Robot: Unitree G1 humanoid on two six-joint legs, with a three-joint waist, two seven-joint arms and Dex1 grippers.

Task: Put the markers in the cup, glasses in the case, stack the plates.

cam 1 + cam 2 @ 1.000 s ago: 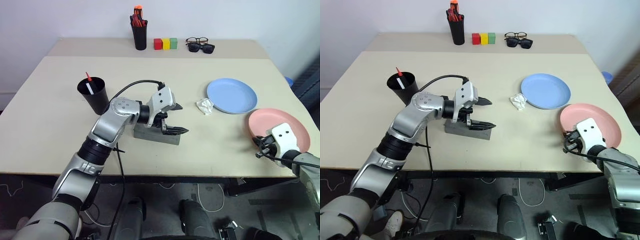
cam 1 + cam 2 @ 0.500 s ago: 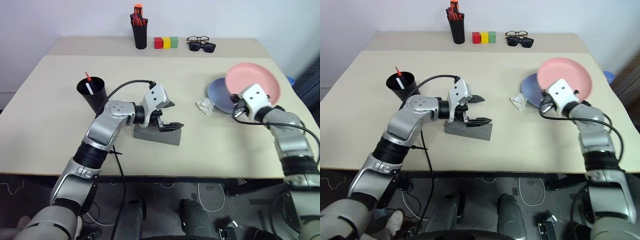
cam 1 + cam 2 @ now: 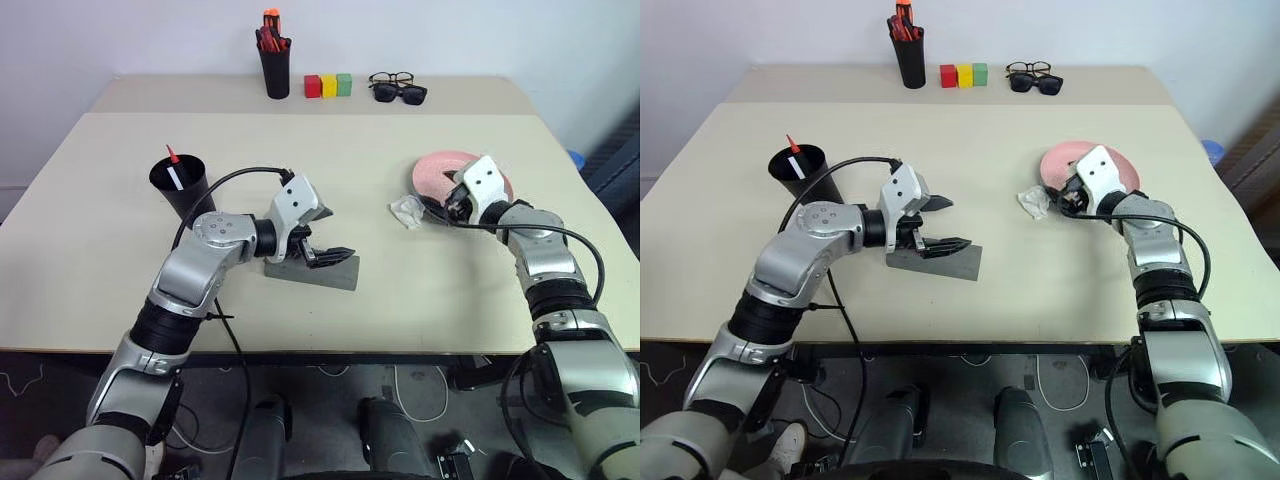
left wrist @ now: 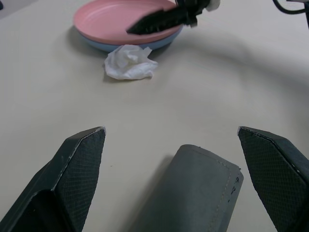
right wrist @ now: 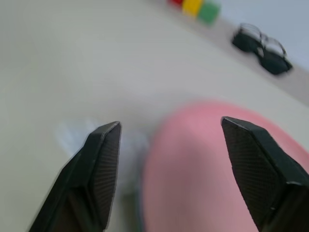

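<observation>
Head camera: the pink plate [image 3: 440,168] now lies on top of the blue plate [image 4: 104,44], just right of the crumpled white tissue [image 3: 407,210]. The right gripper [image 3: 452,203] hangs at the plates' near edge with its fingers apart, holding nothing. A second ago this plate lay alone by the table's near right edge with the gripper shut on its rim; half a second ago it was carried tilted above the blue one. The grey case [image 3: 313,270] lies left of the tissue, under the left gripper [image 3: 322,240], which is spread wide and empty, a little further left than before. The black cup [image 3: 181,186] holding the red marker [image 3: 172,154] and white marker [image 3: 177,177] stands left of the case.

Left wrist view: the case's end [image 4: 193,193] sits between the two spread fingers [image 4: 79,159], untouched; the stacked plates lie beyond the tissue.

Right wrist view: the open fingers [image 5: 101,164] frame the pink plate below them.
</observation>
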